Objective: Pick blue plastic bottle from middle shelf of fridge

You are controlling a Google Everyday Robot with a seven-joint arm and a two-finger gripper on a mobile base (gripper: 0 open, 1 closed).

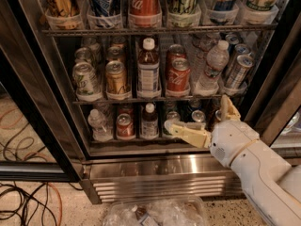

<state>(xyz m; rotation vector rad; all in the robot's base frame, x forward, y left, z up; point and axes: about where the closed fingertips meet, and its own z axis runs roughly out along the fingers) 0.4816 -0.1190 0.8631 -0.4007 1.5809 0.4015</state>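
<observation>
The blue plastic bottle [148, 72], with a white cap, dark drink and pale label, stands upright at the centre front of the middle shelf [150, 99] of the fridge [155, 171], between a gold can and a red cola can. My gripper [203, 120] is open and empty. It is in front of the bottom shelf, below and to the right of the bottle. One finger [187, 132] points left and the other finger [229, 108] points up.
On the middle shelf are green and gold cans [86, 79], red cola cans [178, 74], a clear water bottle [211, 66] and tilted cans at the right. The bottom shelf holds a small dark bottle [149, 121], cans and a water bottle [99, 124]. Cables lie on the floor at the left [23, 201].
</observation>
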